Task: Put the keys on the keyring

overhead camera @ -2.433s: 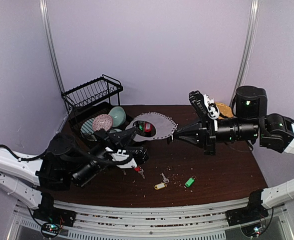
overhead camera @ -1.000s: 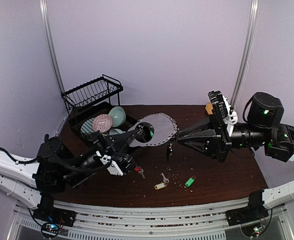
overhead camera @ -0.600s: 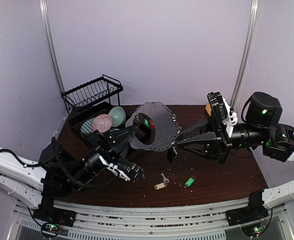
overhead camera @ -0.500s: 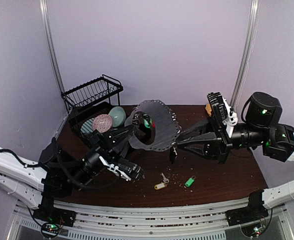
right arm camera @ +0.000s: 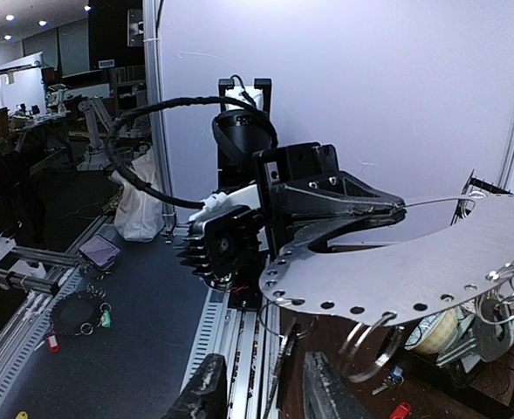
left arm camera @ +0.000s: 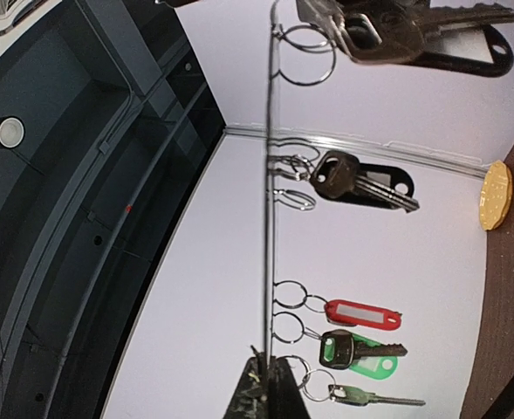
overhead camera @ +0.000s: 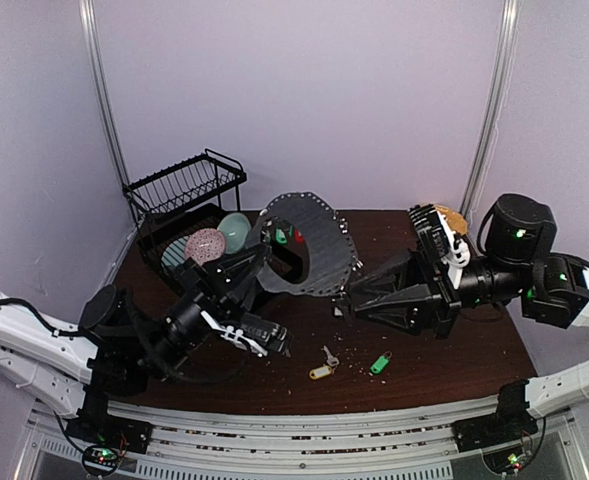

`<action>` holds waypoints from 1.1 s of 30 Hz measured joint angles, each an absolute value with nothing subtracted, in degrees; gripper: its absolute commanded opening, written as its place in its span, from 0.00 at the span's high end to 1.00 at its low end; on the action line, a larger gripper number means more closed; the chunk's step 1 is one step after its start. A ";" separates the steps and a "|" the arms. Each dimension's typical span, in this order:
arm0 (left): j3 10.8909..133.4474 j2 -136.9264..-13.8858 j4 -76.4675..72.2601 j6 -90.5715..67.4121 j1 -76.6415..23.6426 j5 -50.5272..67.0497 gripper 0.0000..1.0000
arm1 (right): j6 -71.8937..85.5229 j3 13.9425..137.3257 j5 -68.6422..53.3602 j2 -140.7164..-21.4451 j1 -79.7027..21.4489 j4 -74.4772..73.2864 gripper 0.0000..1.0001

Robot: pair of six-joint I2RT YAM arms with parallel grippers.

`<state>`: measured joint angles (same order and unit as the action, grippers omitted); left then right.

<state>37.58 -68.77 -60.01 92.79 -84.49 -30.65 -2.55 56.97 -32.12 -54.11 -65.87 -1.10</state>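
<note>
My left gripper (overhead camera: 265,257) is shut on the rim of the keyring (overhead camera: 309,245) and holds it raised and tilted above the table. In the left wrist view the keyring (left arm camera: 268,218) shows edge-on, and my left gripper (left arm camera: 266,394) pinches its lower edge. Hanging from it are a red-tagged key (left arm camera: 361,314), a green-tagged key (left arm camera: 358,353), a bare silver key (left arm camera: 366,398) and black-tagged keys (left arm camera: 361,181). My right gripper (right arm camera: 270,393) stands open just under the keyring's (right arm camera: 414,271) near rim. A dark key (right arm camera: 283,367) dangles from the rim between its fingers (right arm camera: 209,388).
A yellow-tagged key (overhead camera: 322,369) and a green-tagged key (overhead camera: 379,363) lie on the brown table (overhead camera: 424,350) in front. A black dish rack (overhead camera: 179,190) with bowls (overhead camera: 206,243) stands at the back left. A yellow plate (overhead camera: 452,215) sits behind my right arm.
The left arm has raised the keyring a little higher and tipped it upright. The right gripper has opened and let go of the dark key, which now hangs from the rim.
</note>
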 measured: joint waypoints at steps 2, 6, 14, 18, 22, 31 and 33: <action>37.58 -69.12 -60.40 92.79 -84.49 -31.33 1.00 | -2.07 56.14 -29.43 -53.58 -65.87 -0.58 0.67; 37.60 -70.17 -61.47 92.79 -84.49 -33.23 1.00 | -0.60 52.77 -23.90 -50.87 -65.87 2.28 0.67; 39.13 -76.36 -68.58 96.64 -84.49 -40.97 1.00 | 2.61 50.39 -17.19 -49.32 -65.87 7.53 0.74; 41.60 -81.56 -75.90 102.17 -84.49 -45.47 1.00 | 4.12 46.87 -11.16 -47.05 -65.87 10.02 0.74; 43.33 -84.82 -81.41 106.87 -84.49 -48.88 1.00 | 5.08 46.65 -7.22 -47.33 -65.87 11.20 0.71; 44.86 -84.99 -83.15 108.97 -84.49 -51.81 1.00 | 6.07 46.65 -6.24 -49.93 -65.87 14.63 0.71; 44.97 -85.19 -83.11 109.08 -84.49 -52.16 1.00 | 6.04 46.65 -6.46 -50.39 -65.87 15.75 0.71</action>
<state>44.97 -85.19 -83.11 109.08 -84.49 -52.16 6.04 46.65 -6.46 -50.39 -65.87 15.75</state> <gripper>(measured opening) 0.006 0.293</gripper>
